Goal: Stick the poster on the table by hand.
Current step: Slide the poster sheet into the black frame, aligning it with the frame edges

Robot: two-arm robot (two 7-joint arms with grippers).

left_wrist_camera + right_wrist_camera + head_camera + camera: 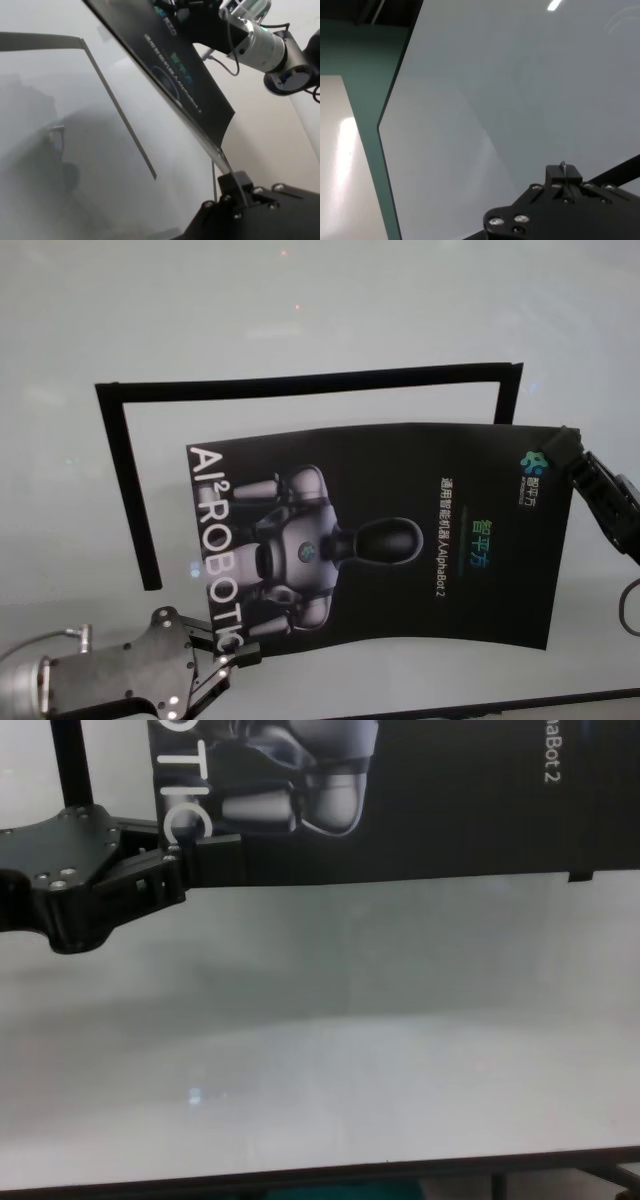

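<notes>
The poster [400,540] is a black glossy sheet with a silver robot picture and white letters. It hangs slightly bowed just above the table [300,320], stretched between both hands. My left gripper [228,648] is shut on its near left corner by the letters "TIC"; this also shows in the chest view [175,860] and the left wrist view [235,187]. My right gripper [560,452] is shut on the far right corner, where the right wrist view [563,172] shows only a thin edge between its fingers. The poster [185,75] appears at a slant in the left wrist view.
A thin black three-sided frame outline [300,383] lies flat on the table, partly under the poster's far edge; two bars show in the left wrist view [120,115]. The table's dark front edge [300,1182] runs below. A cable [625,605] loops by my right arm.
</notes>
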